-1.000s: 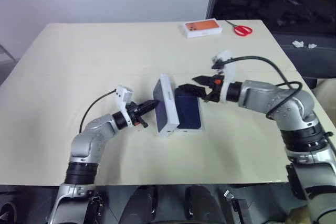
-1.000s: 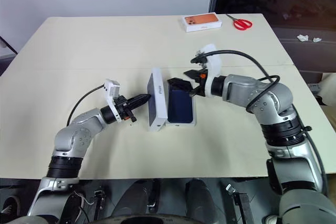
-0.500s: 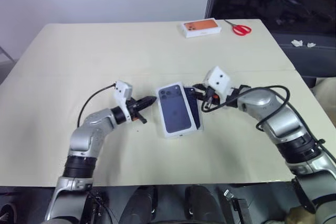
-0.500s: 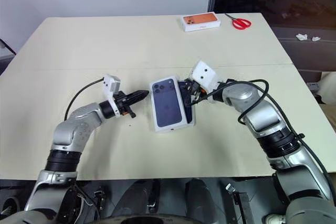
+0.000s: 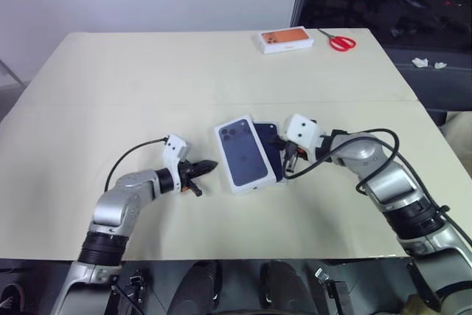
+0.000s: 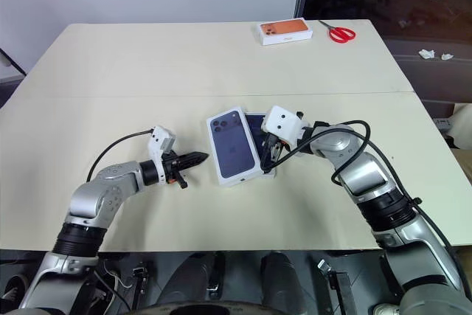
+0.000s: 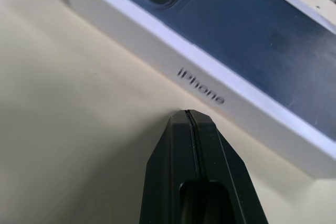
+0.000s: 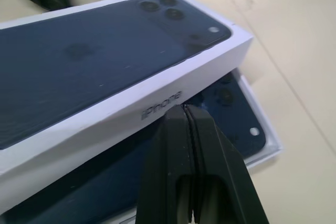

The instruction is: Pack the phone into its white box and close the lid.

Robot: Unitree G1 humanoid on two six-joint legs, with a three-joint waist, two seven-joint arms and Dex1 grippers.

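Observation:
The lid (image 5: 242,154), its printed dark blue phone facing up, lies askew on the white box (image 8: 264,149), its right edge raised. The phone (image 8: 231,109) rests in the box, partly covered by the lid, with a strip of it showing (image 6: 257,123) past the lid's right side. My left gripper (image 5: 210,165) is shut and empty, its tip on the table a short way left of the lid's long side (image 7: 202,85). My right gripper (image 8: 185,108) is shut and empty, its tip against the lid's right side wall, above the phone.
A white box with an orange phone print (image 5: 284,38) and red scissors (image 5: 339,40) lie at the far right of the beige table (image 5: 147,71). The table's front edge runs close below both arms.
The lid, which stood on its edge, has dropped flat over the box, print up. My right gripper rolled, sank and shut. My left gripper sank beside the lid.

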